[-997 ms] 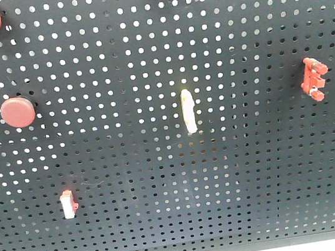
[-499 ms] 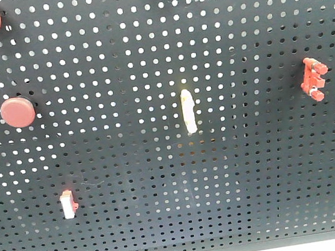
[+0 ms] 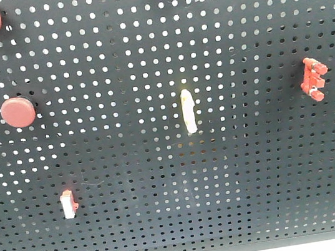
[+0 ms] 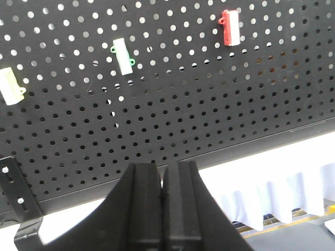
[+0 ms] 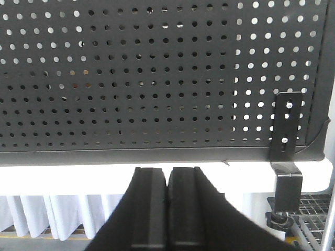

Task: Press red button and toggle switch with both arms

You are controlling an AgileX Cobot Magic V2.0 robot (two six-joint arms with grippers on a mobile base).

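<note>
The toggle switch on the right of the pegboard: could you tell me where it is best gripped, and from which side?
Likely best gripped across the narrow width of the toggle switch, coming straight at the pegboard: it is taller than wide and its stubby prongs stick outward. Both grippers are shut now.

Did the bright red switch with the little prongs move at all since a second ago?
No. The toggle switch sits at the same holes of the pegboard, level with the pale yellow switch, as before.
</note>
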